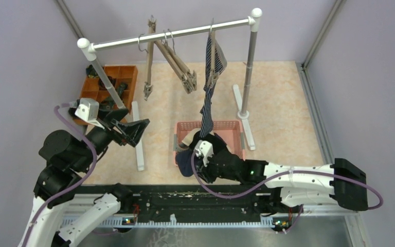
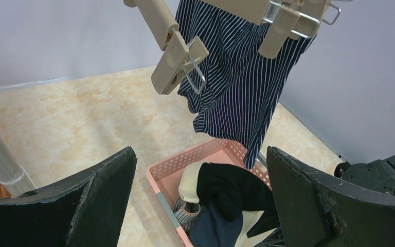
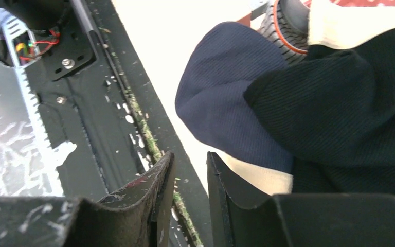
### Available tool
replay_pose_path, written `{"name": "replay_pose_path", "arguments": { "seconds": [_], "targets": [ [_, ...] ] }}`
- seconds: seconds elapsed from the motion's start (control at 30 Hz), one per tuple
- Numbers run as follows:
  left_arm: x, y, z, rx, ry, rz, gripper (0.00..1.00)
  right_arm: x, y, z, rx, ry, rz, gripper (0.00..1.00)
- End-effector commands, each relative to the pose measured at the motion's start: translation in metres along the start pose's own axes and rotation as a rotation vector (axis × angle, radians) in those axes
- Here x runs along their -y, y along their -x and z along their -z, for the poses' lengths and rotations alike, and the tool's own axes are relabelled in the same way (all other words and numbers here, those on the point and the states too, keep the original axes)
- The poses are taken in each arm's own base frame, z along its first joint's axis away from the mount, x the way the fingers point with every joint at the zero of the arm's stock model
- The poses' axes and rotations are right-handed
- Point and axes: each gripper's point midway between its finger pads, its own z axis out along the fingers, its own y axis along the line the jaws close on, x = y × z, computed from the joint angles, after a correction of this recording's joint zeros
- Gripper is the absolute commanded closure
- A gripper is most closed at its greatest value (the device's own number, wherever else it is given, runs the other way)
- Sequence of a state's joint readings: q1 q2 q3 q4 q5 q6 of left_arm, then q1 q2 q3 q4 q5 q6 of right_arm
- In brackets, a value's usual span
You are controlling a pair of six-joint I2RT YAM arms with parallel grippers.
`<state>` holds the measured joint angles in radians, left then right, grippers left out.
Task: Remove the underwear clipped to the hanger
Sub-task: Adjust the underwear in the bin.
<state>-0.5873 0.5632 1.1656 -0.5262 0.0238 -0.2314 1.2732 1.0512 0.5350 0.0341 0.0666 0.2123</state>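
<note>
At twelve o'clock from the basket (image 1: 235,125), the navy white-striped underwear (image 1: 209,98) hangs from a hanger clip (image 2: 284,25) on the rail (image 1: 175,35). Its long axis is vertical, waist up and hem pointing down at six o'clock toward the basket. From above, its lowest tip shows just clear of my right wrist, but I cannot tell whether it touches anything.

The black underwear (image 2: 234,188) and plain navy underwear (image 3: 221,98) lie heaped in the basket, the navy one spilling over the rim at seven o'clock. A grey-striped piece (image 2: 185,218) is mostly buried.

My left gripper (image 1: 133,129) hovers at nine o'clock of the basket, fingers wide and empty. My right gripper (image 3: 189,157) shows a narrow, empty gap just beside the navy cloth.
</note>
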Motion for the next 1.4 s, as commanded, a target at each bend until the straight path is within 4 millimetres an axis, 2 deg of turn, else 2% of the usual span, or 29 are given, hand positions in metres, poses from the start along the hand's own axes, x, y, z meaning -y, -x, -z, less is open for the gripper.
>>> {"name": "replay_pose_path", "arguments": {
  "seconds": [0.0, 0.17, 0.23, 0.5, 0.6, 0.73, 0.8, 0.83, 0.9, 1.03, 1.2, 1.37],
  "targets": [
    [0.0, -0.024, -0.005, -0.074, -0.012, 0.013, 0.0, 0.008, 0.044, -0.003, 0.131, -0.083, 0.025, 0.68],
    [0.003, -0.037, -0.012, -0.12, -0.036, 0.023, 0.0, 0.023, 0.051, -0.012, 0.14, -0.175, 0.051, 0.53],
    [0.0, -0.038, -0.012, -0.117, -0.024, 0.02, 0.0, 0.023, 0.053, -0.019, 0.139, -0.176, 0.053, 0.4],
    [-0.009, -0.04, -0.009, -0.097, 0.017, 0.013, 0.0, 0.012, 0.046, -0.039, 0.099, -0.121, 0.055, 0.38],
    [-0.011, -0.038, -0.008, -0.08, 0.031, 0.013, 0.0, 0.011, 0.042, -0.043, 0.087, -0.122, 0.046, 0.44],
    [-0.011, -0.036, -0.009, -0.075, 0.028, 0.014, 0.0, 0.011, 0.038, -0.048, 0.066, -0.123, 0.042, 0.61],
    [-0.01, -0.036, -0.011, -0.074, 0.025, 0.015, 0.0, 0.014, 0.035, -0.051, 0.055, -0.138, 0.043, 0.75],
    [-0.01, -0.037, -0.012, -0.077, 0.024, 0.016, 0.0, 0.016, 0.035, -0.051, 0.051, -0.15, 0.043, 0.87],
    [-0.01, -0.04, -0.014, -0.086, 0.024, 0.015, 0.0, 0.019, 0.035, -0.052, 0.047, -0.172, 0.043, 1.0],
    [-0.013, -0.044, -0.016, -0.096, 0.035, 0.018, 0.0, 0.025, 0.045, -0.045, 0.086, -0.21, 0.036, 1.0],
    [-0.013, -0.043, -0.016, -0.088, 0.036, 0.017, 0.0, 0.034, 0.068, -0.022, 0.176, -0.26, 0.035, 1.0],
    [-0.013, -0.045, -0.017, -0.093, 0.031, 0.017, 0.0, 0.078, 0.083, 0.015, 0.255, -0.52, 0.021, 1.0]
  ]
}}
